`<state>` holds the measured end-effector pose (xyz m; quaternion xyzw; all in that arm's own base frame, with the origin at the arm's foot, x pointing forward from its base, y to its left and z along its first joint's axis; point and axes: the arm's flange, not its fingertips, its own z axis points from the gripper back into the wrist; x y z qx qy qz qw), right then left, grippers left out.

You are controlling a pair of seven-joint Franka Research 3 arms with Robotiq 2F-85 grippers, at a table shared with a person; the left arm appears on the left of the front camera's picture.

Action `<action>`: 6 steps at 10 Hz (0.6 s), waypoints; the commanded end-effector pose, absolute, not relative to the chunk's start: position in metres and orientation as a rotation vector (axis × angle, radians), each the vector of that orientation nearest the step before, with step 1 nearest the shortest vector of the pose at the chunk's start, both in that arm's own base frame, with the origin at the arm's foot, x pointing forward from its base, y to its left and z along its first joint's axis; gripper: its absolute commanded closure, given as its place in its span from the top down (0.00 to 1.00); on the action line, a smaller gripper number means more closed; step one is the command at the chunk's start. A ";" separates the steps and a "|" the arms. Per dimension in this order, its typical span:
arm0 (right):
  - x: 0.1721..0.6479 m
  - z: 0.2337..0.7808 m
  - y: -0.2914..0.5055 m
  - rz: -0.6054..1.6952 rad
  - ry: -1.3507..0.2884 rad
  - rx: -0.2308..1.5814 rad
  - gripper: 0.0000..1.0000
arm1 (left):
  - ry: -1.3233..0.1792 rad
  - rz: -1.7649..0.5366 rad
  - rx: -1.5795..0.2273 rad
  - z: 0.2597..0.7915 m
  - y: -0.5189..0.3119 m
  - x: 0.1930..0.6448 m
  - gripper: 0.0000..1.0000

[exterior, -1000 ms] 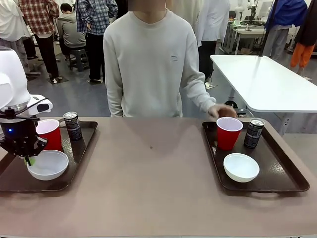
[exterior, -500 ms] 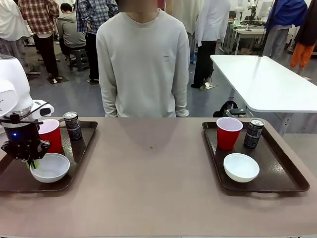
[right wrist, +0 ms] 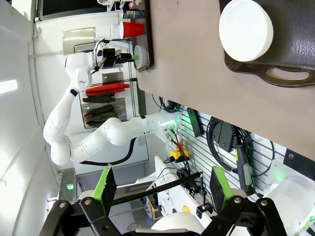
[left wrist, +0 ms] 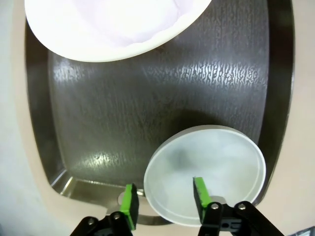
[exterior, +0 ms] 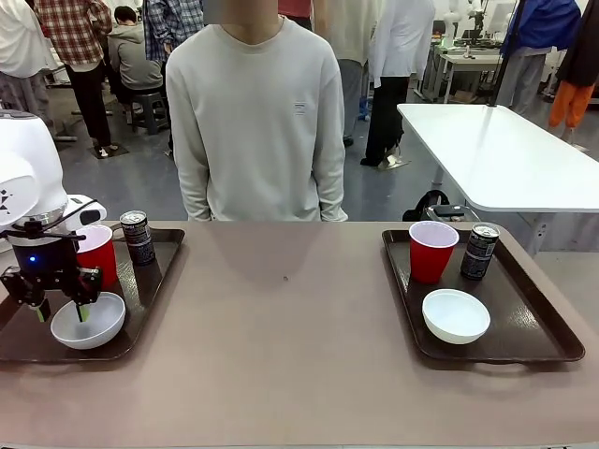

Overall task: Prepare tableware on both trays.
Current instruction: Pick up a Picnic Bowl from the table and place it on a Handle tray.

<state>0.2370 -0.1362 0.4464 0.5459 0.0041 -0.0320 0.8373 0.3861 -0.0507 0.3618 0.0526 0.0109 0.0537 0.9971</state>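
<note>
I've got two dark brown trays; left tray (exterior: 154,281) at my 10 o'clock, right tray (exterior: 533,327) at 2 o'clock; both flat on the table. Left one: red cup (exterior: 98,254) upright at back, black can (exterior: 138,238) beside it, white bowl (exterior: 89,320) in front nr the rim. Right one: red cup no. 2 (exterior: 432,250) and 2nd can (exterior: 479,251) upright at back, 2nd bowl (exterior: 456,315) in front.

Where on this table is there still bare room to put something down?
The widest free patch is the bare table between the left tray and the right tray. The right tray's near right corner, beside its bowl, is bare too. The left tray is crowded: cup, can, bowl, and the left gripper over it.
</note>
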 end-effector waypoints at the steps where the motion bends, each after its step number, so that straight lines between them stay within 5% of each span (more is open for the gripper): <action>1: 0.235 0.448 -0.136 -0.063 0.001 1.169 1.00 | 0.010 0.140 0.124 0.363 -0.055 0.372 0.83; 3: 0.235 0.448 -0.136 -0.063 0.001 1.169 1.00 | -0.028 0.120 0.121 0.384 -0.056 0.363 1.00; 6: 0.235 0.448 -0.136 -0.063 0.001 1.169 1.00 | -0.156 0.041 -0.013 0.434 -0.065 0.339 1.00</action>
